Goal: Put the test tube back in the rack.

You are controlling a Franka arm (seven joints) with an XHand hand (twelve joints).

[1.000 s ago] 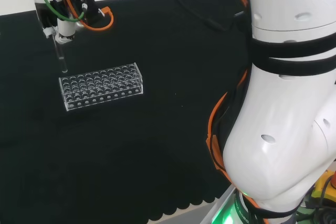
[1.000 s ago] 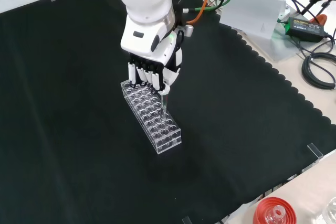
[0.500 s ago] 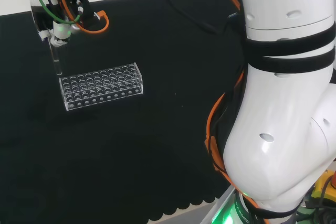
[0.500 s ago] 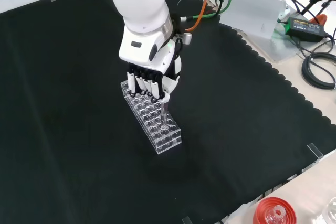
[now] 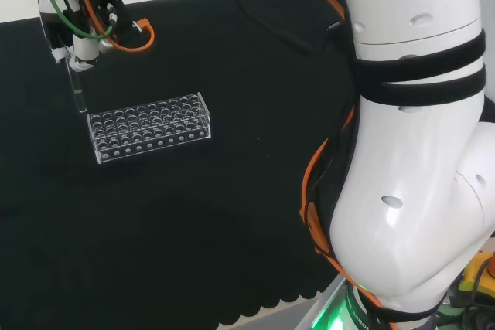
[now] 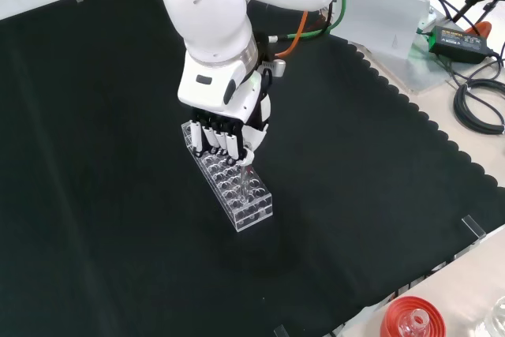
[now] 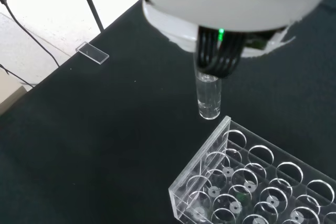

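Observation:
In the head view the hand hangs at the far left, shut on a clear test tube that points straight down. The tube's tip is level with the clear plastic rack and just off its left end. The front view shows the hand over the rack, with the tube reaching down near its nearer end. Seen from the wrist, dark fingers pinch the tube, whose rounded bottom floats just outside the rack's corner. The rack's holes in view are empty.
Black cloth covers the bench, with a scalloped edge on the right of the front view. A red ribbed stand with glassware sits at the bottom right there. A grey plate and cables lie beyond the cloth.
The hand has carried the tube leftward in the head view, from above the rack's left end to just past it. In the front view it has come nearer.

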